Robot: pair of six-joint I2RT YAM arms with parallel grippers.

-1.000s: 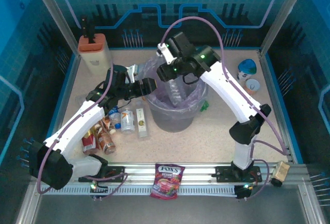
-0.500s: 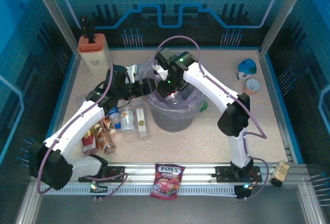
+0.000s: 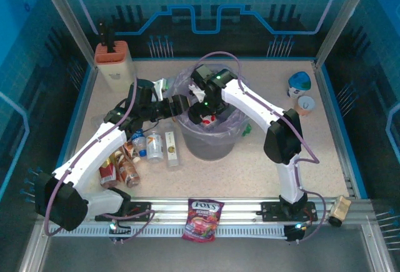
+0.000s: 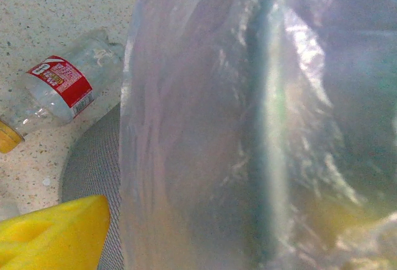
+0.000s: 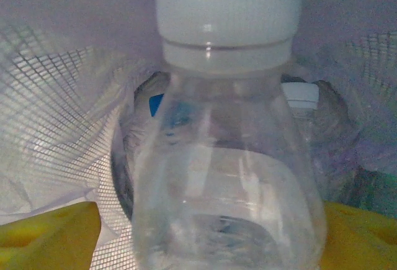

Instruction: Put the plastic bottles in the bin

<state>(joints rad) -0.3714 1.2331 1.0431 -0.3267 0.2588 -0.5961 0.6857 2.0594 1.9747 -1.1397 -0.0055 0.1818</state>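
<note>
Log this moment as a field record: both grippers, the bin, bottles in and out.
bin: grey, bag-lined; at least one white-capped bottle inside
right gripper: at the bin's mouth, jaws spread around a clear bottle, gap showing on one side
clear bottle position: white cap pointing up in the bin
left gripper: open, at the bin's left rim, against the liner bag
bottles outside: several lying on the table left of the bin

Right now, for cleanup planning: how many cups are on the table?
2, both at the far right: a blue cup, and a white cup just nearer than it. Others might be hidden.
</note>
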